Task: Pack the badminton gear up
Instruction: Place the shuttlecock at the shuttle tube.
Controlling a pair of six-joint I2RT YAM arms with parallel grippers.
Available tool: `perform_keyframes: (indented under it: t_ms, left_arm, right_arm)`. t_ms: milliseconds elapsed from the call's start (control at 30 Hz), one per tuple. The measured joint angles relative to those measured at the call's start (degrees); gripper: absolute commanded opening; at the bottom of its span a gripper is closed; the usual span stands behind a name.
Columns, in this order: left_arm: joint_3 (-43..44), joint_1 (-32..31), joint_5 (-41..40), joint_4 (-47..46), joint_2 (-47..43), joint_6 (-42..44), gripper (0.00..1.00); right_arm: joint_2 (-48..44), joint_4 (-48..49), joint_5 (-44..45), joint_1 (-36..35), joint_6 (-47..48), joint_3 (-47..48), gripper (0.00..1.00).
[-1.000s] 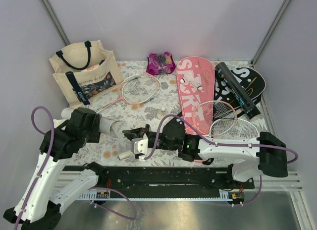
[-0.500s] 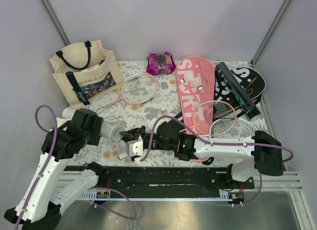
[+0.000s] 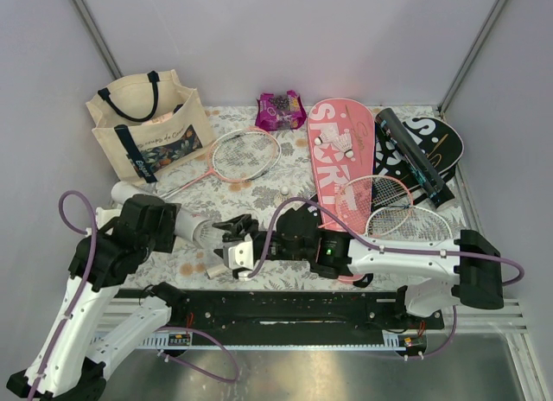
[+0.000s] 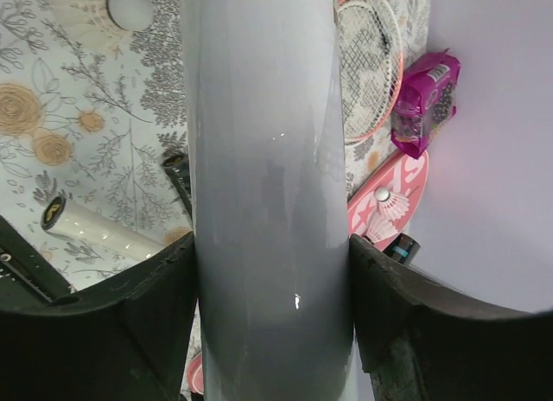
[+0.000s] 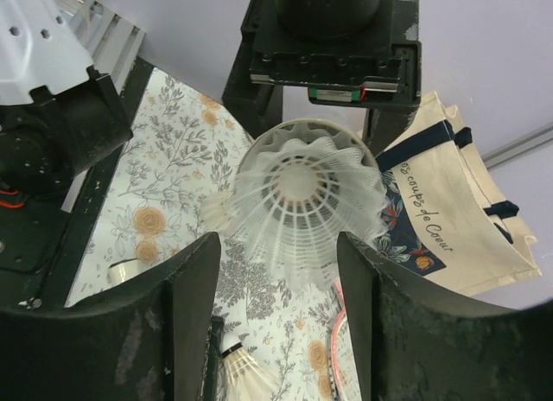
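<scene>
The white tube point(image 4: 268, 202) lies angled over the near-left bench point(image 3: 186, 261), pinched between my left fingers point(image 4: 147, 323). My right fingers point(image 5: 186, 323) have just spread, releasing the shuttlecock point(image 5: 302, 202), which now sits in the tube's mouth. That one looks packed. A loose shuttlecock point(image 3: 285, 191) waits farther back.
</scene>
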State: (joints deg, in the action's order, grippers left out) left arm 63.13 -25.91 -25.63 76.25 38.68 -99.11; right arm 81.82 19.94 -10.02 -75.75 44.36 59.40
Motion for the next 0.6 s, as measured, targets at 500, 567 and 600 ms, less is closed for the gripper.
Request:
perform_keyframes:
  t_ms: [500, 567, 600]
  left_arm:
    - [-0.9, 0.0, 0.5, -4.1, -0.3, -0.3, 0.05]
    - [-0.9, 0.0, 0.8, -4.3, -0.3, -0.3, 0.05]
    - [-1.0, 0.0, 0.9, -4.4, -0.3, -0.3, 0.05]
  right_arm:
    - [-6.5, -4.2, 3.5, 0.2, -9.1, -2.5, 0.83]
    - [-6.3, -3.4, 4.8, 0.6, -11.1, -2.5, 0.82]
    - [-6.2, -2.8, 5.1, 0.9, -12.0, -2.5, 0.82]
